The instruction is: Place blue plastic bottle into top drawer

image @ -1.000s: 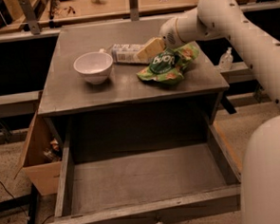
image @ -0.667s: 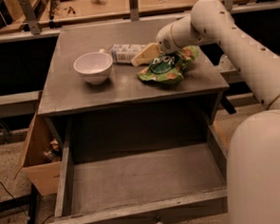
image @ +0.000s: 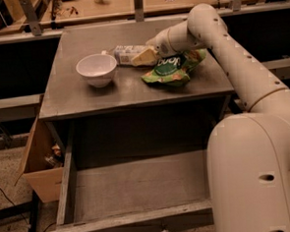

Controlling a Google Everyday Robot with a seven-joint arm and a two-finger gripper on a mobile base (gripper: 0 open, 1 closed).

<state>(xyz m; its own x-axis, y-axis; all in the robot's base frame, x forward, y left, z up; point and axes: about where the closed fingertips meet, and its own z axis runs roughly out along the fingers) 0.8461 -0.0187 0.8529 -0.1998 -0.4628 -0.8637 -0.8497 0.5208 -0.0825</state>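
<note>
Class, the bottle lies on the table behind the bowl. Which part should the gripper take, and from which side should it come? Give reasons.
Probably the labelled middle of the bottle, taken from the right at a low slant, across its short width. It lies on its side, long axis running from the bowl toward the snack bag, both close by. The gripper is at its bag-side end.

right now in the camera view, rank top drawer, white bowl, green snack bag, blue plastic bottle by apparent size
1. top drawer, also nearest
2. green snack bag
3. white bowl, close to the bag
4. blue plastic bottle, right end hidden by the tool
</note>
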